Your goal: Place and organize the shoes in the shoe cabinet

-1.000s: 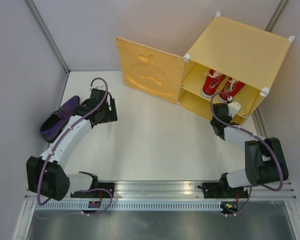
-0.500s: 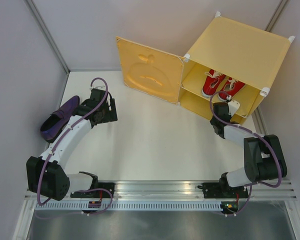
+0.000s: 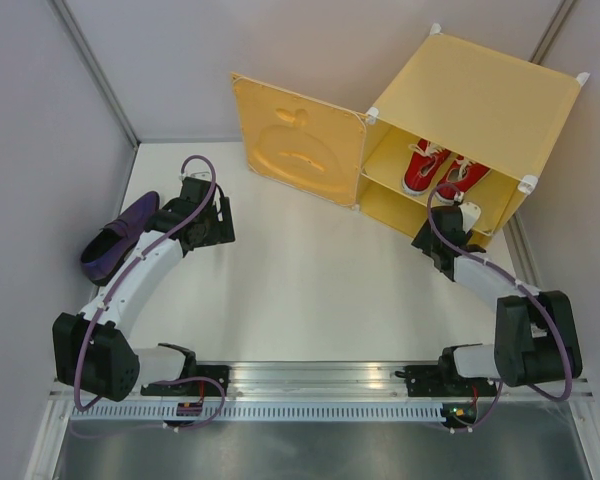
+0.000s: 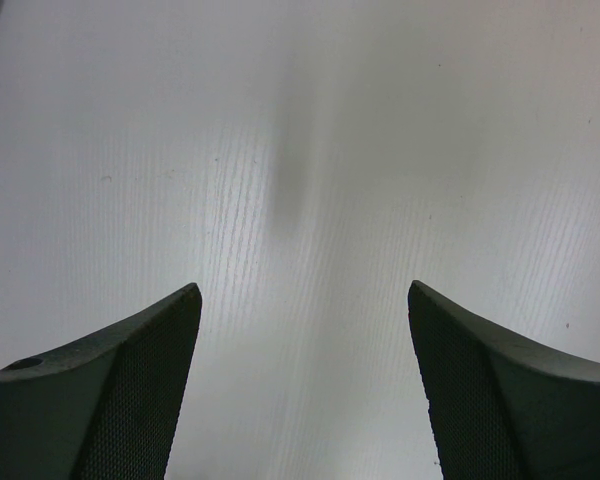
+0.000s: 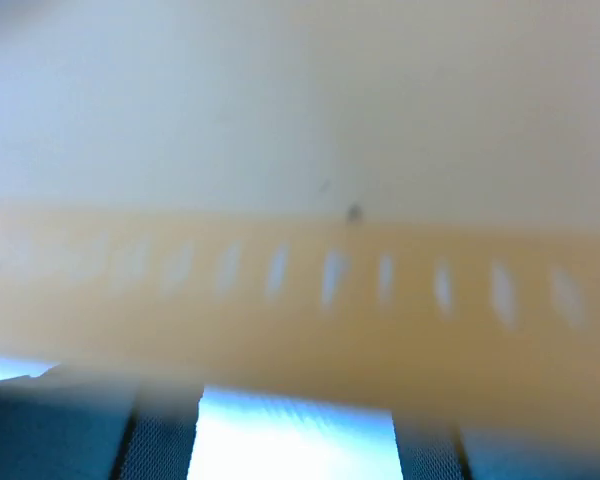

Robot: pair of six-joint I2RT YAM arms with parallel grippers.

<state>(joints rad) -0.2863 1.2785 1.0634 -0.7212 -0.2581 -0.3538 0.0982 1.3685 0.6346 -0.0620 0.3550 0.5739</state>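
The purple loafer (image 3: 115, 245), lying just beside the left arm (image 3: 145, 268), is judged light and soft (best pinched at its heel rim), the left gripper (image 4: 301, 288) being held spread and empty, while the right gripper (image 3: 460, 212), at the cabinet (image 3: 480, 90), is opening.

The shoe cabinet (image 3: 480, 90) is yellow-orange with white corner connectors, its door (image 3: 300, 140) embossed with an apple; the sneakers (image 3: 421, 170) inside are red with white laces. A dark purple loafer (image 3: 115, 245) lies at the white surface's (image 3: 310, 290) left edge, and the left tool (image 4: 305, 300) has black pads (image 4: 145, 400) with a fine mesh grain.
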